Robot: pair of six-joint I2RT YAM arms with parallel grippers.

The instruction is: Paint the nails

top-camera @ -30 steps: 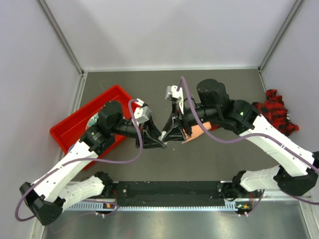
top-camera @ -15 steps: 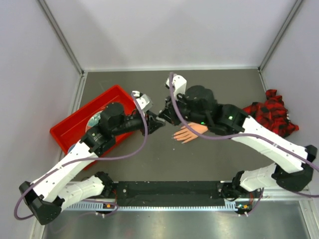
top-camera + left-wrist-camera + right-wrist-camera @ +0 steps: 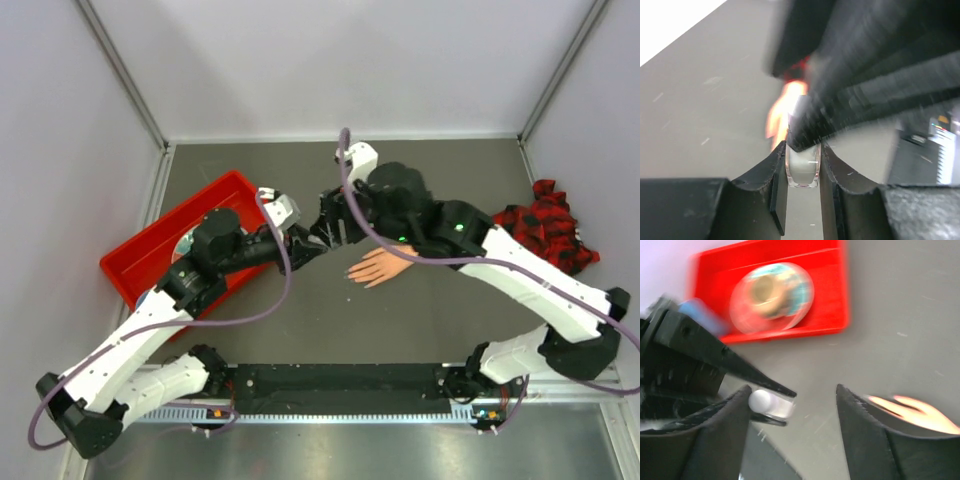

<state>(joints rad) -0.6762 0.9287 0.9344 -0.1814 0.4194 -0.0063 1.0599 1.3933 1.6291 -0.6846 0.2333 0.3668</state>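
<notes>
The left gripper [image 3: 802,156] is clamped narrowly on a small clear bottle with a white cap [image 3: 802,169], its two black fingers pressing the bottle's sides, and in the top view it sits above the dark grey table [image 3: 450,170] near the middle of the workspace. The right gripper [image 3: 792,390] stands wide apart and grips nothing. In its wrist view the bottle's white cap lies just inside its left finger, and the left gripper's pointed black fingers reach in from the left around the bottle. From above, the two grippers meet tip to tip, with the right gripper to the right of the left one and a little farther from the arm bases. The peach skin-coloured fake hand [image 3: 382,267] lies flat on the table just nearer than the right gripper and a little to its right, apart from both grippers, with its fingers pointing left. The nails [image 3: 354,272] sit at those fingertips, too small to pick out one by one. The red-and-black plaid sleeve [image 3: 545,228] is bunched against the right wall. A red rectangular plastic tray [image 3: 832,295] at the left holds a round clear lidded container [image 3: 772,297], blurred in the wrist view.
</notes>
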